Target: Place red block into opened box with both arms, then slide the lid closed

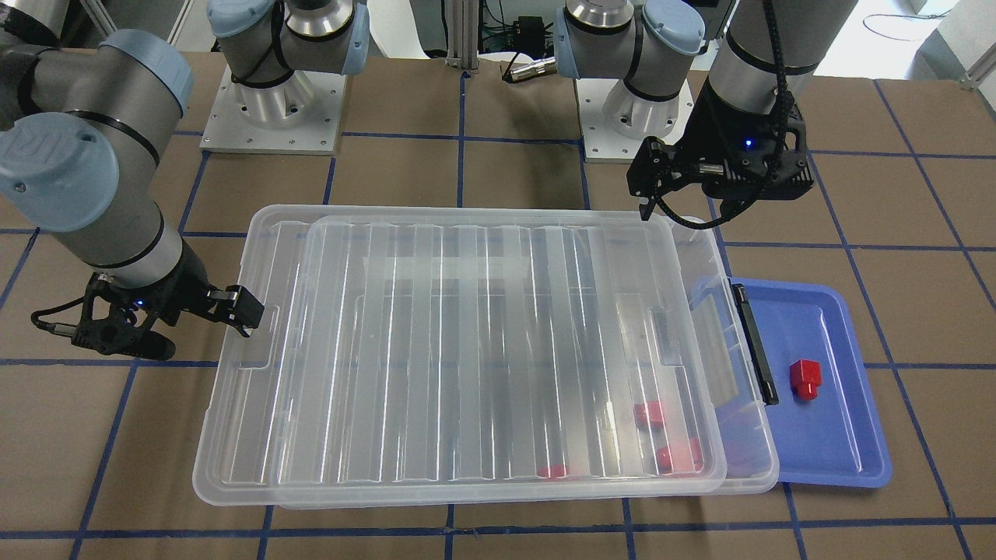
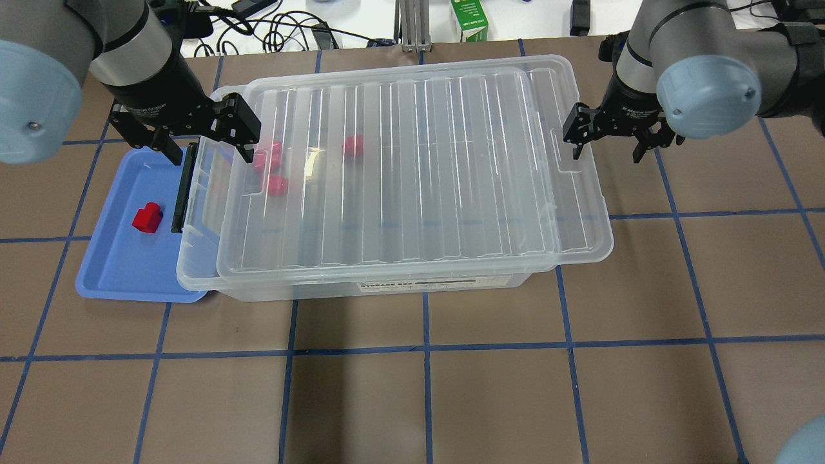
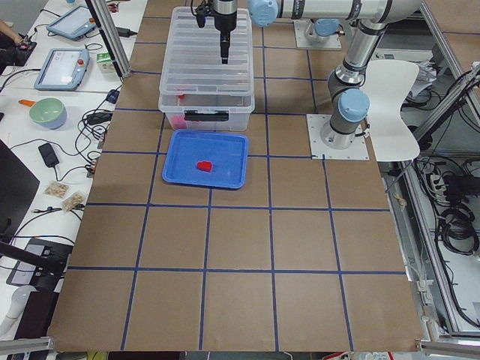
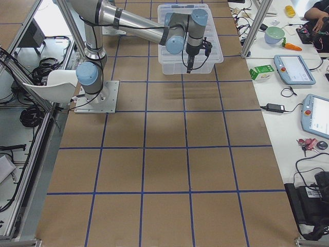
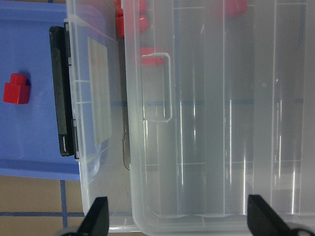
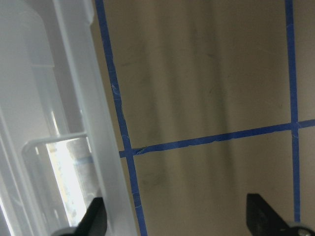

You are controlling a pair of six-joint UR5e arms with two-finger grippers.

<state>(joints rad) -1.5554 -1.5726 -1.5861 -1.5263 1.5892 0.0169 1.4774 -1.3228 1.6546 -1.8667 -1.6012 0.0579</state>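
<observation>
- Plainly, the red block [image 2: 147, 217] is a small glossy piece, a cube-like body with a narrower stub on one end. It lies alone on the blue tray [image 2: 122, 270], outside the box [image 2: 322, 291] and near the black bar [image 2: 182, 193] on the box's short side.
- The box is shallow and of clear plastic, and its black-bar end overlaps the tray's edge.
- The ribbed clear lid [image 2: 419, 167] lies on top, shifted toward the robot's right. A strip at the black-bar end is uncovered, and the lid overhangs the far end.
- Four other red blocks [image 2: 267, 158] show through the lid, inside the box near the uncovered end.
- The left gripper [image 2: 211, 154] hangs over that uncovered end with its jaws spread wide and nothing between them. One finger is on the tray side and the other at the lid's short edge.
- The right gripper [image 2: 606, 151] is beside the lid's opposite short end, over the table [image 2: 490, 386]. Its jaws are also wide apart and empty. Whether a finger touches the lid is unclear.
</observation>
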